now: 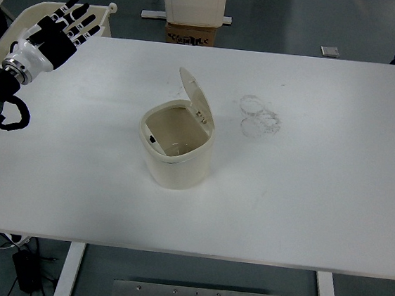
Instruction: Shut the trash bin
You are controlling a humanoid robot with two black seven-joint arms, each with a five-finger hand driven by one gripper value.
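Right now your left hand (61, 29) hovers at ten o'clock, fingers spread and empty, well apart from the trash bin (176, 149), whose lid (196, 97) stands upright, awaiting your push.

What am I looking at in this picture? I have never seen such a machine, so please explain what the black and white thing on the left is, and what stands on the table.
The picture comes from a camera high on a humanoid robot, looking down over a white table. The thing at the upper left is the robot's left hand: five fingers, spread open, holding nothing, raised near the table's far left corner. The right arm is not in the picture. Near the middle of the table stands a small cream trash bin. Its lid is flipped up at the back, so you can see inside. To the right of the bin are some faint ring-shaped marks on the table top; I cannot tell exactly what they are. The hand is far from the bin and touches nothing.
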